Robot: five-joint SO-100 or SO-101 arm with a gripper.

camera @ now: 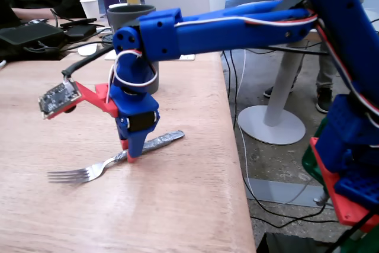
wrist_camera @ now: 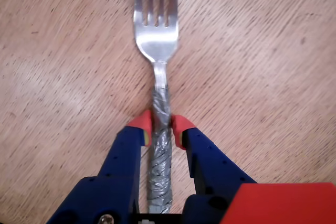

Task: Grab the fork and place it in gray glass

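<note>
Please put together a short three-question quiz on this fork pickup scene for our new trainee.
1. True or false: in the wrist view, the gripper has its red fingertips on either side of the fork's tines.
2. Multiple choice: where is the fork in the fixed view? A) lying flat on the wooden table B) standing in the gray glass C) lifted in the air
3. Short answer: where does the gray glass stand relative to the gripper in the fixed view?

Key
1. False: they flank the foil-wrapped handle, just below the neck.
2. A
3. Behind it, farther back on the table, partly hidden by the arm.
</note>
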